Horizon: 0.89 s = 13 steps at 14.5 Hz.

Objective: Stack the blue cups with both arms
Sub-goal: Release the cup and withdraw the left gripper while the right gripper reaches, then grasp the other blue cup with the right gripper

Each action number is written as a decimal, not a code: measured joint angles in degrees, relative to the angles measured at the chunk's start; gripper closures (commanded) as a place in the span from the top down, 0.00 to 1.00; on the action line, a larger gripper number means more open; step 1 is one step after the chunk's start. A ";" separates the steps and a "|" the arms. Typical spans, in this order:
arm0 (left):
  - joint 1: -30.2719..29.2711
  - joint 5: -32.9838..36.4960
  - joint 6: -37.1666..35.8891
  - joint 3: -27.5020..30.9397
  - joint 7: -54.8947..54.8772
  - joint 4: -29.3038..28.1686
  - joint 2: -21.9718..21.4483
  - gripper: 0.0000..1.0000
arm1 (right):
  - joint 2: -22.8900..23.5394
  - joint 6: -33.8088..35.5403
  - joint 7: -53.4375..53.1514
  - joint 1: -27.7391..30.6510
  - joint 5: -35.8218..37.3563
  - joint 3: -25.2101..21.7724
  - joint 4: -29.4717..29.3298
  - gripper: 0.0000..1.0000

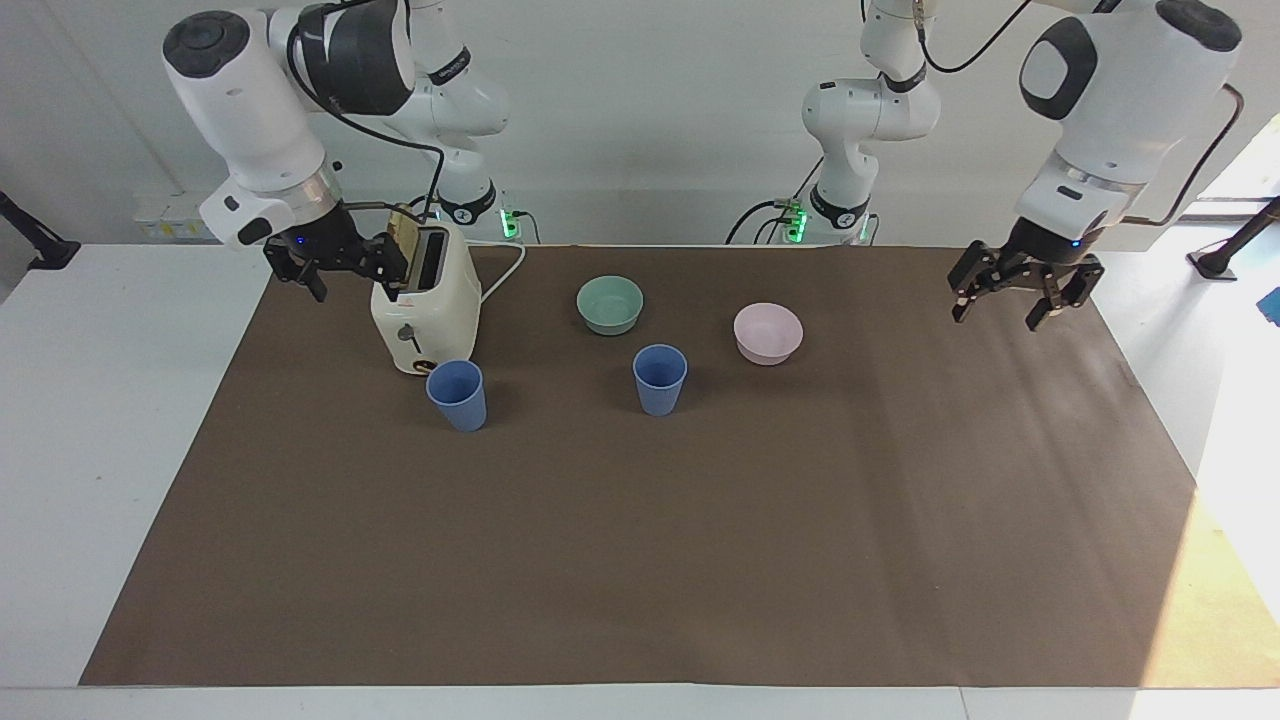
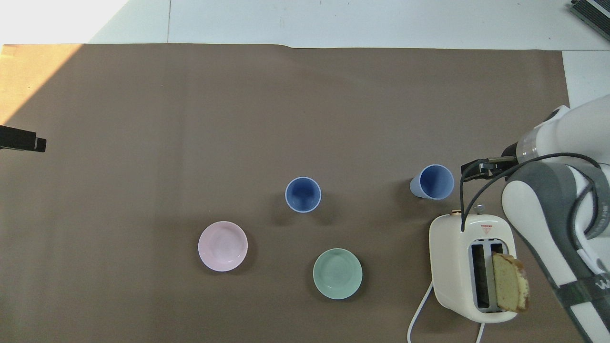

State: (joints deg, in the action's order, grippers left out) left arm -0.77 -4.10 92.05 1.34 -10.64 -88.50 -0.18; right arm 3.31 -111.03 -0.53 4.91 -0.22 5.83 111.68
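I see my right gripper (image 1: 337, 262), fingers spread and empty, hanging beside the toaster (image 1: 425, 310) with one upright blue cup (image 1: 457, 395) in front, the second cup (image 1: 660, 379) mid-mat, and my spread, empty left gripper (image 1: 1026, 290) over the mat's (image 1: 640, 560) edge.

No legible text anywhere. Toaster (image 2: 472, 267) had a small red triangle mark on top and a red mark on its front (image 1: 405, 309), both too small to read. A partial white letter showed on the right arm (image 2: 601, 285), unreadable.
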 measured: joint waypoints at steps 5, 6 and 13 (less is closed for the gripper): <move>0.01 0.48 -5.82 -0.89 0.37 1.05 -0.34 1.00 | 4.85 -4.30 0.00 -1.41 0.00 0.16 1.08 1.00; 0.01 0.50 -5.96 -0.91 0.74 1.05 -0.44 1.00 | 5.41 -4.96 0.00 -1.69 0.00 0.17 1.57 1.00; 0.01 2.00 -6.06 -0.90 2.30 1.05 -0.48 1.00 | 5.74 -6.37 0.18 -2.25 0.00 0.18 3.51 0.00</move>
State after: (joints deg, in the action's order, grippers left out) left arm -0.76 -2.10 85.99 0.44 -8.34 -87.45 -0.66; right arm 9.05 -117.41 -0.35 2.66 -0.22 6.01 115.18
